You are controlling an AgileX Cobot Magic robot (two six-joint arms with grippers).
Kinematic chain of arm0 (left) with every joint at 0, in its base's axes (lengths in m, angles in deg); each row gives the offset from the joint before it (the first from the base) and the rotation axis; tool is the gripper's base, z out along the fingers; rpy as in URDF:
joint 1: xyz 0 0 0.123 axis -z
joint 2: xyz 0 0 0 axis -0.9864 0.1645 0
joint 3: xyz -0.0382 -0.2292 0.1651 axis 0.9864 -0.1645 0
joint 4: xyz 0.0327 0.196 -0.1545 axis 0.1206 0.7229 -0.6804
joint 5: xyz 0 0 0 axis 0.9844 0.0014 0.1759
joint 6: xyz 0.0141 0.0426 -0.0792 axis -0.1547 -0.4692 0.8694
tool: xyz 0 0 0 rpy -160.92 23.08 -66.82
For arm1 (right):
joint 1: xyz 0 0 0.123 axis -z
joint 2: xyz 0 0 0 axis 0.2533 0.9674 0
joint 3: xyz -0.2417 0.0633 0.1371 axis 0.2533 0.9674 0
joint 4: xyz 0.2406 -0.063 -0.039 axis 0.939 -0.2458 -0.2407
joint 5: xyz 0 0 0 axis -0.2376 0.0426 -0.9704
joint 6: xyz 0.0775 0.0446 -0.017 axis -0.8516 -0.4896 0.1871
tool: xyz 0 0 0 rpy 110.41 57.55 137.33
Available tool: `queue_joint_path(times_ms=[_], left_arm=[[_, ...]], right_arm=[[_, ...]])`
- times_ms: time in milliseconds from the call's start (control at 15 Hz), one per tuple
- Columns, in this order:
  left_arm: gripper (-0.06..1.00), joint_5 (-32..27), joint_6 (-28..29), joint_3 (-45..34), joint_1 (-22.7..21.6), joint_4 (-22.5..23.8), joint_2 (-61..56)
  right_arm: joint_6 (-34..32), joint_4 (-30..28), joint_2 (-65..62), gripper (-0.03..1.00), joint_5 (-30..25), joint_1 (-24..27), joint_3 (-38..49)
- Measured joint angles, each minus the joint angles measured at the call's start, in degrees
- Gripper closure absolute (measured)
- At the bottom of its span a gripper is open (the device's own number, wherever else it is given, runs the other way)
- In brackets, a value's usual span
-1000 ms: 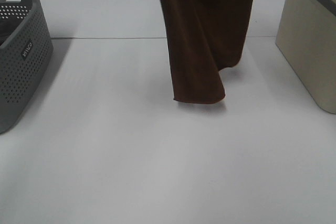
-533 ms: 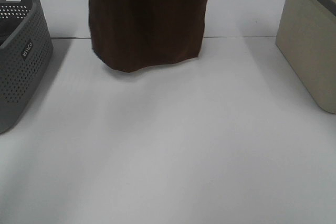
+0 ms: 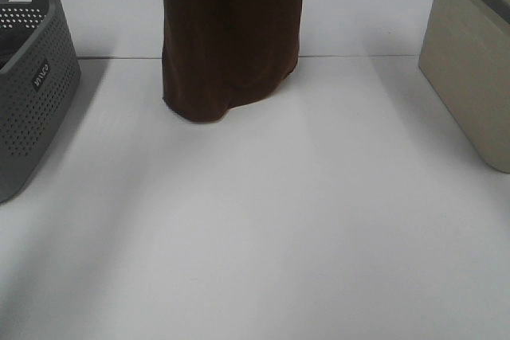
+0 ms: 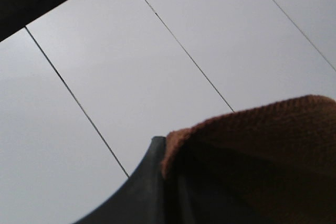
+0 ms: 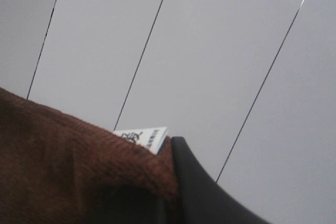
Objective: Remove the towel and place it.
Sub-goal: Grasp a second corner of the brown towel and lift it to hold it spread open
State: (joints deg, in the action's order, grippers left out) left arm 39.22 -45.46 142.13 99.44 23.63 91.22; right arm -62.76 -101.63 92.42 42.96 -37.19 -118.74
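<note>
Maroon towel [image 3: 231, 37] hangs; L end effector [image 4: 164, 179], R end effector [image 5: 169, 182] clamped on it.

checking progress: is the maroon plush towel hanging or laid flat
Hanging. The maroon plush towel hangs down from past the high view's top edge, not spread.

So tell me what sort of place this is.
Probably a robot test bench staged for laundry handling rather than a home: a bare white table, a grey perforated basket at its left edge, a beige bin at the right, and a maroon towel hanging over the table.
</note>
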Motion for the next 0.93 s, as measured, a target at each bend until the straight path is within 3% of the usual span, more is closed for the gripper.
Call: queue_joint_path(times_ms=[200,400,733,933], left_arm=[[0.94,1.6,2.2,12.8,-0.2,-0.5,7.2],[0.94,-3.1,4.2,21.1,-0.2,-0.6,11.9],[0.94,-9.6,5.0,21.5,-0.3,-0.6,14.6],[0.94,-5.4,5.0,21.7,-1.5,-0.4,14.6]], right_arm=[[-0.6,0.2,4.2,0.96,0.6,1.0,-7.4],[-0.9,0.2,5.4,0.96,-0.9,1.0,-8.0],[-0.9,0.0,6.2,0.96,-4.8,1.1,-8.0],[0.3,-0.1,6.2,0.96,-0.7,1.8,-8.0]])
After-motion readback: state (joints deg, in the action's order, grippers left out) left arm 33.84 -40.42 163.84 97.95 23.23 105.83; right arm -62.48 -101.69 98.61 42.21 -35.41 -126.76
